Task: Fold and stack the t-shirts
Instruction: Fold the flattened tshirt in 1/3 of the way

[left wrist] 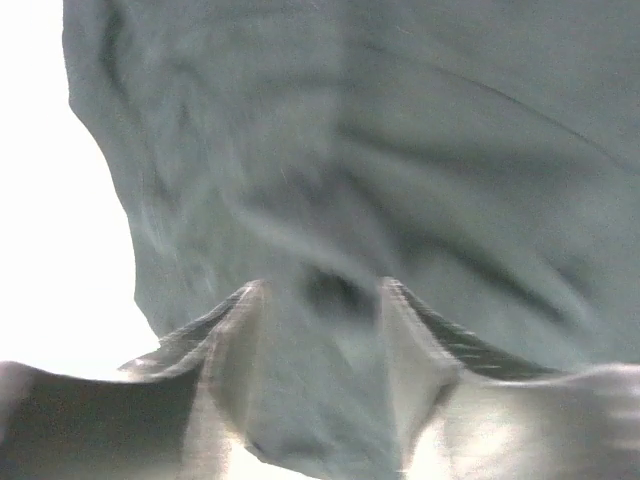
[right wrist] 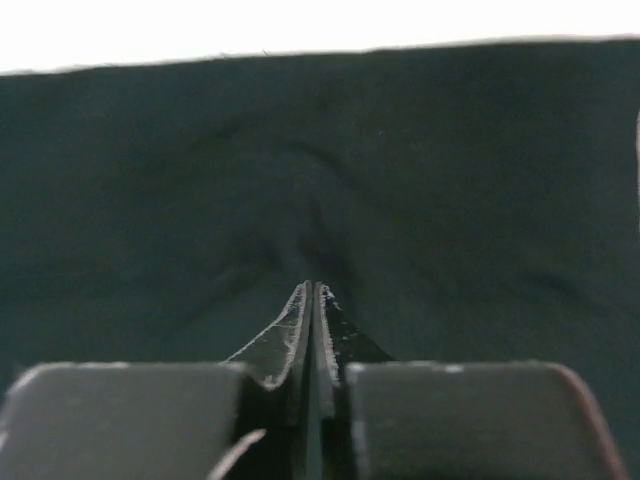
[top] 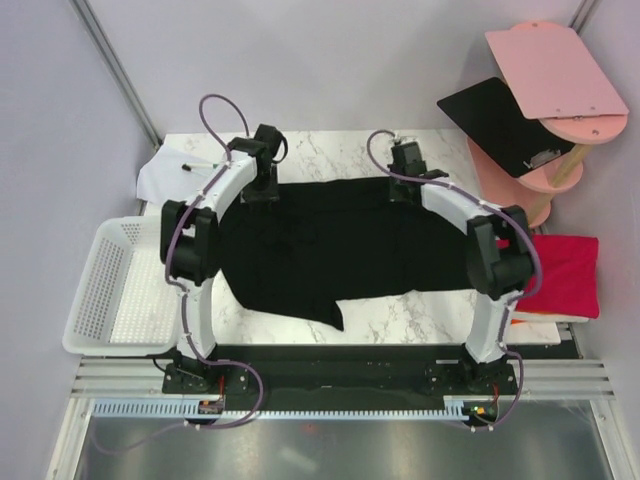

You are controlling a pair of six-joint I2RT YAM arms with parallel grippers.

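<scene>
Across the middle of the marble table [top: 330, 150], we see the black t-shirt [top: 340, 250] spread flat, with 2 grippers at its far side.

Near the table's far edge, left of centre, the left gripper [left wrist: 320, 295] stands partly open over the shirt; its fingers [left wrist: 225, 325] are apart, with nothing in the gap, though that view is blurred. Near the far edge, right of centre, the right gripper [right wrist: 312, 292] has its fingers pressed tight together, and creases in the cloth run straight to their tips, but they are closed on nothing, above the shirt. 1 sleeve points toward the table's near edge. A folded red t-shirt [top: 565, 275] lies just beside the right edge, and a white basket [top: 110, 290] sits against the left edge.
</scene>
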